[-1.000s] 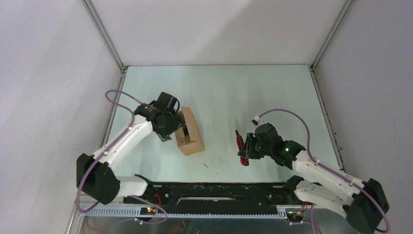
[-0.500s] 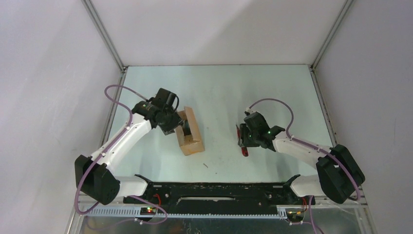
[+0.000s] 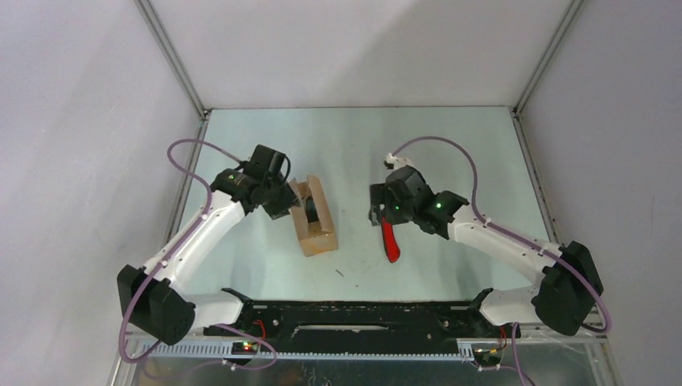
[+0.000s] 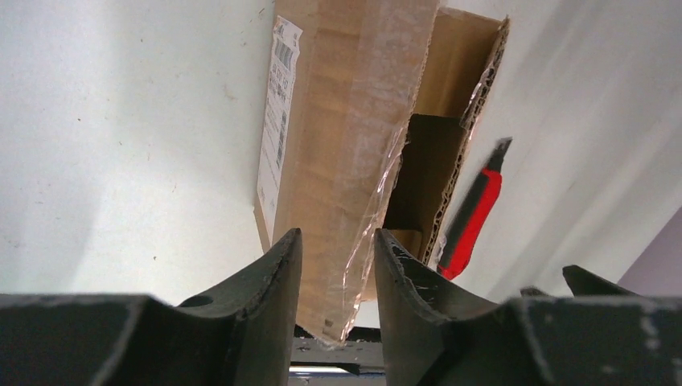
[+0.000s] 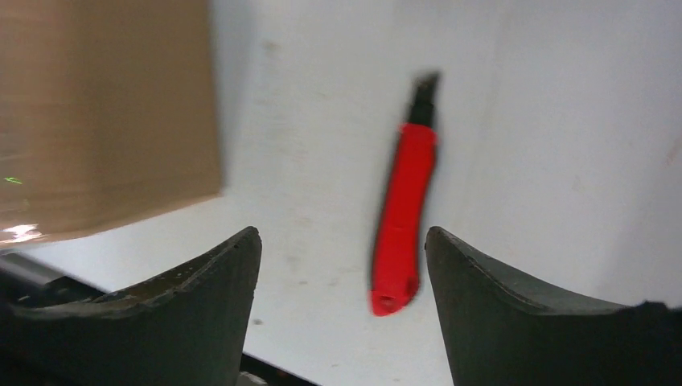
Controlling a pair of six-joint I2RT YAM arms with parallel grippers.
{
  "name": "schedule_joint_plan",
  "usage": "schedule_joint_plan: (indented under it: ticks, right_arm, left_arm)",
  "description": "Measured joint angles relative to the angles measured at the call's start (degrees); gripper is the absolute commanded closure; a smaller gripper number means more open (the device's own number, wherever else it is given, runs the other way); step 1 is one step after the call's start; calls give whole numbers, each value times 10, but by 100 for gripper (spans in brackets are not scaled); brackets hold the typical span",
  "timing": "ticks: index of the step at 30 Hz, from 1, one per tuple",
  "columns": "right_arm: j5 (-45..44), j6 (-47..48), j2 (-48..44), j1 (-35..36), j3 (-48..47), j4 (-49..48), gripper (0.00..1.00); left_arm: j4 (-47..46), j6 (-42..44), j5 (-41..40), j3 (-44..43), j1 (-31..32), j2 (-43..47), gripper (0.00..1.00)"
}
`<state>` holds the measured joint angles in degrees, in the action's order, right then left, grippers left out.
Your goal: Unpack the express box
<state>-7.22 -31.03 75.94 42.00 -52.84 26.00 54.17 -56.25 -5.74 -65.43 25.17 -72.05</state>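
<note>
1. Top external view: the small, plain brown cardboard express box [image 3: 315,219] is seen lying on the pale green desk [image 3: 362,145], left of centre. Its top flaps are parted, and the left end effector [image 3: 296,205] is right at it.
2. In the left wrist view, the left end effector [image 4: 338,245] is set astride one taped flap of the express box [image 4: 346,145]. The fingers are close on both sides, but whether the flap is truly pinched cannot be told.
3. The right end effector [image 3: 384,211] is released, with its fingers spread wide and nothing held. The red-handled utility knife [image 3: 390,241] is seen flat on the desk just below it, well apart from the box.
4. The box is judged light and fairly stiff in its walls. Its corrugated flaps are thin and could be bent or torn if pulled hard. The clear glossy tape [image 4: 378,201] along the flap is probably slippery.
5. A hold is best taken on a flap near its fold line, on bare cardboard and not on tape. For steadying, the two long walls should be clasped low down, since so light a carton is likely to slide on the smooth desk.
6. The contents cannot be made out in the dark opening.
</note>
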Motion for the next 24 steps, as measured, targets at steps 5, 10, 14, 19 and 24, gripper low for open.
schedule_joint_plan:
  ticks: [5, 10, 14, 19, 24]
  right_arm:
    - [-28, 0, 8, 93, -129, 26, 18]
    - [-65, 12, 71, 162, -250, 35, 15]
    - [-96, 29, 145, 195, -318, 57, 15]
    - [-123, 41, 229, 209, -367, 94, 18]
    - [-141, 44, 268, 208, -372, 116, 29]
  left_arm:
    - [-3, 9, 6, 0, -8, 26, 60]
    - [-8, 19, 16, 0, -22, 47, 36]
    - [-9, 27, 21, 0, -52, 64, 30]
    - [-9, 29, 35, 0, -78, 66, 30]
    - [-13, 38, 50, 0, -81, 59, 27]
